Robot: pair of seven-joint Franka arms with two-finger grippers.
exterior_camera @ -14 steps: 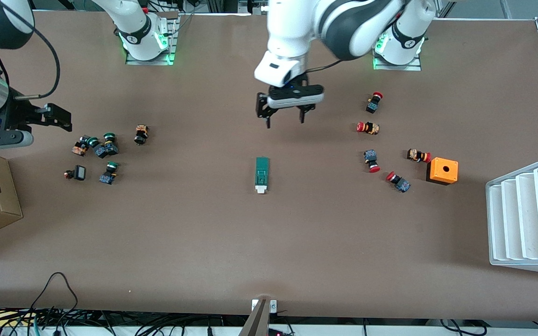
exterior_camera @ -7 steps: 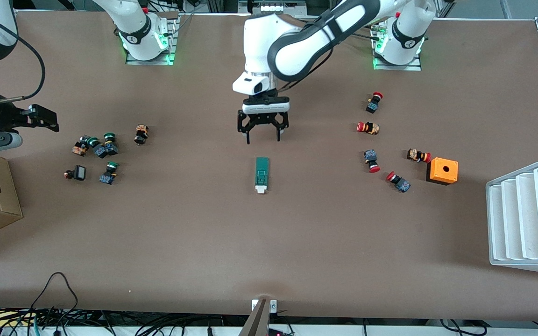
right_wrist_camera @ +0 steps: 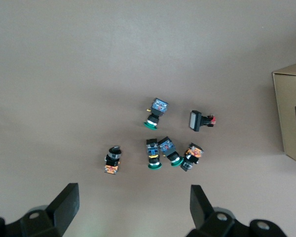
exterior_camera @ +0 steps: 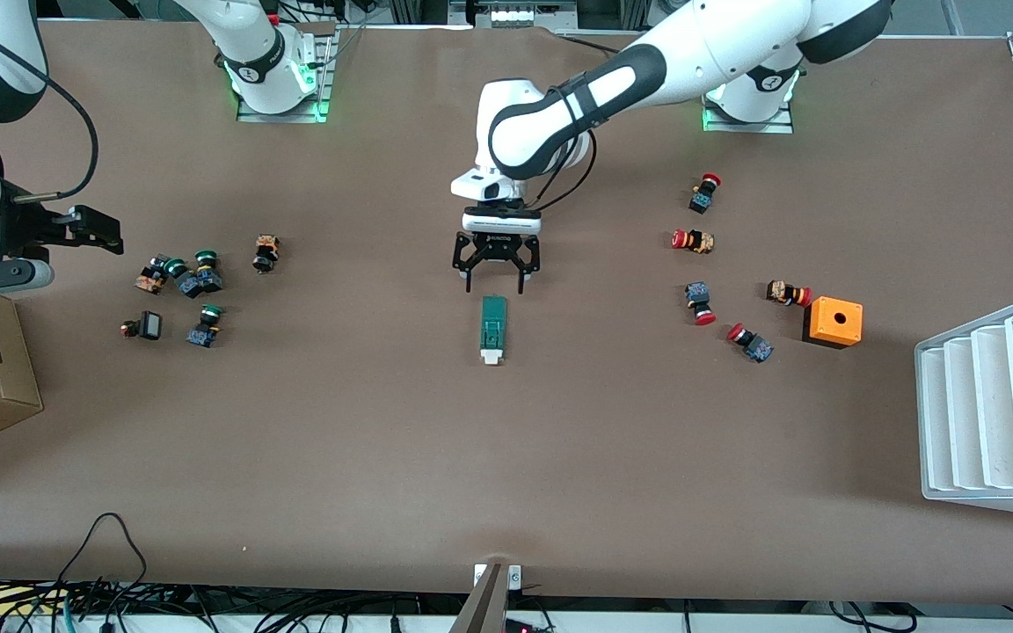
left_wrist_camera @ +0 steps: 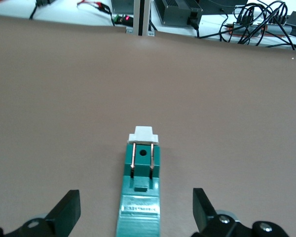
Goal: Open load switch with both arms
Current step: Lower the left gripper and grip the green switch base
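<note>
So the load switch [exterior_camera: 493, 329] lies flat mid-surface [exterior_camera: 506, 457], white tab end pointing toward the front camera. The left pincer [exterior_camera: 496, 283] hangs just over the switch's green end, fingers spread wide and pinching nothing. The right pincer [exterior_camera: 98, 230] is well away from the switch, up over the green-capped buttons [exterior_camera: 193, 280] at the right arm's end, also spread wide and holding nothing.

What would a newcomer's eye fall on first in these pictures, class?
The load switch lies alone mid-table, white tab toward the front camera, with the left tool open just above its green end. The right tool hangs open above the green-capped buttons; red-capped buttons and an orange box lie toward the left arm's end.
</note>
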